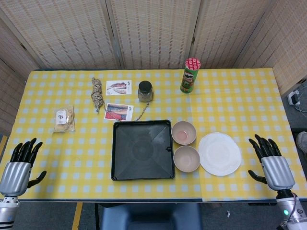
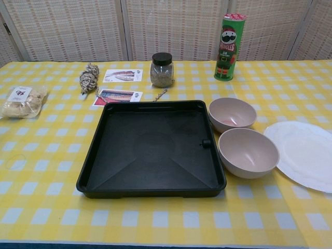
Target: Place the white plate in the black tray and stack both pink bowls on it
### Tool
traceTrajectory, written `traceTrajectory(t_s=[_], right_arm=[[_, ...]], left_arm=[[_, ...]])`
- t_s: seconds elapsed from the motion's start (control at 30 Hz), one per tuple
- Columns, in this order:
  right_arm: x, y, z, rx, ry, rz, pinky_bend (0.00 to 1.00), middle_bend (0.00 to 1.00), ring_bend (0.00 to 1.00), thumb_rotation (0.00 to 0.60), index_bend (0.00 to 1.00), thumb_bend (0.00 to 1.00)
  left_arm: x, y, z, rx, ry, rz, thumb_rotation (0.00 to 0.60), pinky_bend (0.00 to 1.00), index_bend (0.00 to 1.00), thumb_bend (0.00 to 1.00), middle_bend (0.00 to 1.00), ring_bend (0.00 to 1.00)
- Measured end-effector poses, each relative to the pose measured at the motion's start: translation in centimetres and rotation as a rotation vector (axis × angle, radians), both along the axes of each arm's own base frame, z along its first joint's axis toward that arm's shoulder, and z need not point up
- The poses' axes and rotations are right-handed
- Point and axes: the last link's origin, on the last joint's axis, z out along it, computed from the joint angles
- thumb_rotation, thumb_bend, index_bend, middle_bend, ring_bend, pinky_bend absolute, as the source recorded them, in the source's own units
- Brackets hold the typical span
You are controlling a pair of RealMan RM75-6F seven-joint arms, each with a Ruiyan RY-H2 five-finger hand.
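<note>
The white plate [image 1: 219,154] is lying flat on the desk [image 1: 62,158] at the lower right of the head view, just beside the two pink bowls [image 1: 184,143] and right of the black tray [image 1: 142,150], which is holding nothing. It is judged thin, stiff and slippery, so its right rim is being considered for the grip. The left hand [image 1: 19,165] and right hand [image 1: 273,163] are resting at the lower corners, fingers spread, holding nothing.

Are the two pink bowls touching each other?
Cannot tell. In the chest view the near bowl overlaps the far bowl; in the head view their rims meet with no clear gap.
</note>
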Motion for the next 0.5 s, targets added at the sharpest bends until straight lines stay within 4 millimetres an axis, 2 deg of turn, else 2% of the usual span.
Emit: traceTrajectory(t_s=[0.17, 0.33, 0.4, 0.5], right_arm=[[0.0, 0.4, -0.1, 0.007, 0.004, 0.007, 0.0, 0.0, 0.0, 0.6, 0.0, 0.24], [0.5, 1.6, -0.2, 0.043, 0.011, 0.045, 0.0, 0.0, 0.0, 0.6, 0.0, 0.24], [0.5, 2.3, -0.1, 0.074, 0.02, 0.058, 0.0, 0.0, 0.0, 0.6, 0.04, 0.24], [0.5, 3.0, 0.1, 0.119, 0.025, 0.065, 0.0, 0.0, 0.0, 0.6, 0.17, 0.24]], left_arm=[[0.1, 0.1, 0.0, -0.008, -0.009, 0.016, 0.6, 0.0, 0.0, 0.27, 0.0, 0.0], [0.6, 0.2, 0.2, -0.006, -0.025, -0.004, 0.6, 0.0, 0.0, 0.27, 0.0, 0.0], [0.6, 0.2, 0.3, -0.01, -0.025, -0.007, 0.6, 0.0, 0.0, 0.28, 0.0, 0.0], [0.6, 0.1, 0.3, -0.018, -0.026, -0.004, 0.6, 0.0, 0.0, 0.28, 0.0, 0.0]])
